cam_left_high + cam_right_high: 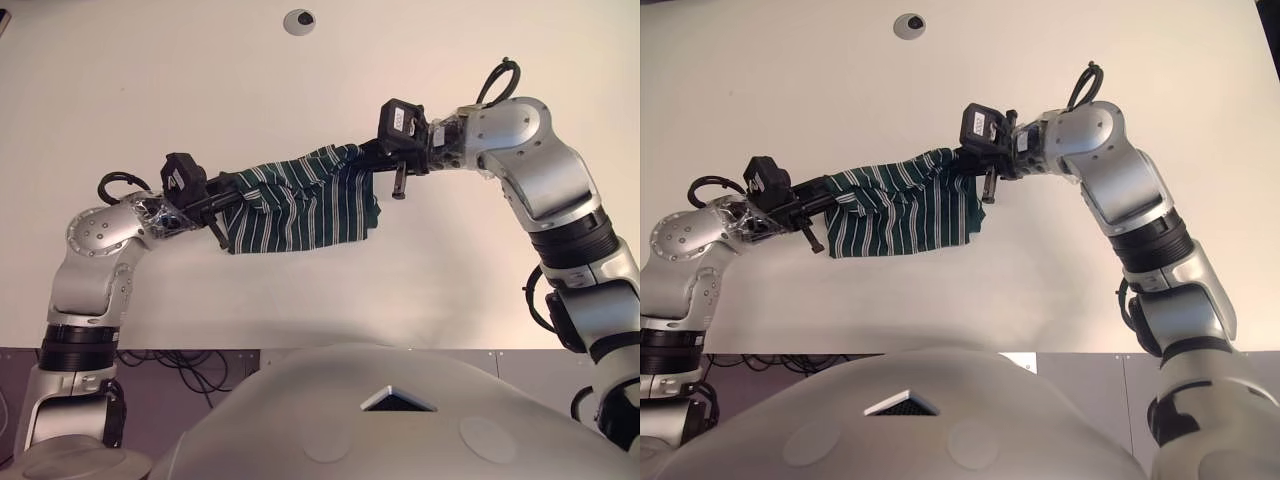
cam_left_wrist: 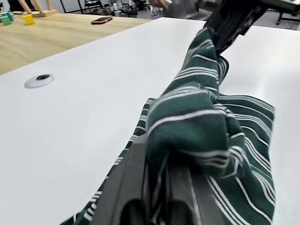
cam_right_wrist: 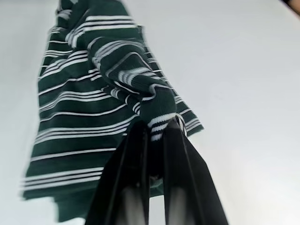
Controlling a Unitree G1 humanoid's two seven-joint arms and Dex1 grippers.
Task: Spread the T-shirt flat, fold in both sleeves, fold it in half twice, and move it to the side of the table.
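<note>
White table [image 1: 150, 80]: T-shirt [image 1: 300, 205] strung crosswise, left pincer [image 1: 228, 190] to right pincer [image 1: 368, 158], both clamped.

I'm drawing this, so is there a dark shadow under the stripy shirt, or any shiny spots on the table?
Left eye view: the T-shirt, held between the left gripper and right gripper, throws no dark shadow on the table, which looks evenly lit. Left wrist view: the table is bright white, with no shiny spots.

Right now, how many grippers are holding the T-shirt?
2. The left gripper clamps the T-shirt at its left end, the right gripper at its right end; the cloth sags between them.
</note>
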